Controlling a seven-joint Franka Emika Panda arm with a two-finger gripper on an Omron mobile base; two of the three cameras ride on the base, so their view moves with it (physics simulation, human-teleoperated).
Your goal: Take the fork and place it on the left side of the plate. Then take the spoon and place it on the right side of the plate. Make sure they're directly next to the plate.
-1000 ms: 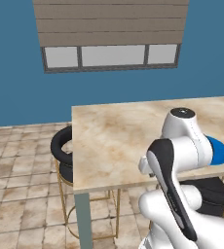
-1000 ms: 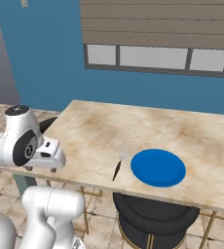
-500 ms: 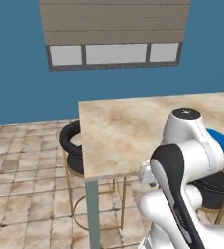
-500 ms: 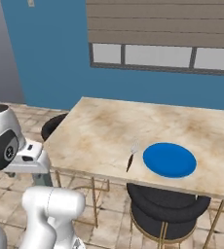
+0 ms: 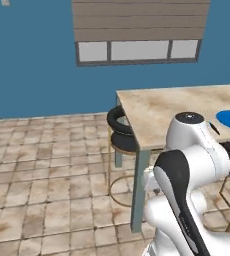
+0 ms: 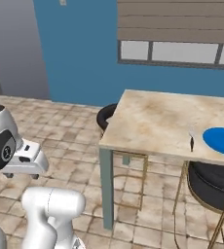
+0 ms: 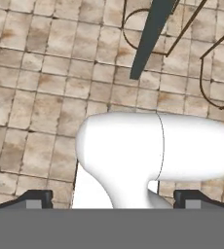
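Right base view has the marble table point(image 6: 153, 121) at centre right, blue wall behind, tan tiled floor point(image 6: 75, 141) below. Plate point(image 6: 222, 141) sits at the right edge with the fork point(image 6: 192, 142) just left of it. Hand view shows the gripper point(image 7: 112, 198) fingertips spread wide over the tiles, holding nothing.

Marble table point(image 6: 153, 121) bears plate point(image 6: 222, 140) and fork point(image 6: 192, 141).

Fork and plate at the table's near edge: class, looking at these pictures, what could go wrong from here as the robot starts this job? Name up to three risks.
1. The fork lies at the table's near edge, beside the plate; a clumsy pinch might knock it off.
2. The open claw points down at the floor, away from the table, so a long swing is needed and could clip the edge.
3. Stools stand under the table, so driving closer could bump them.
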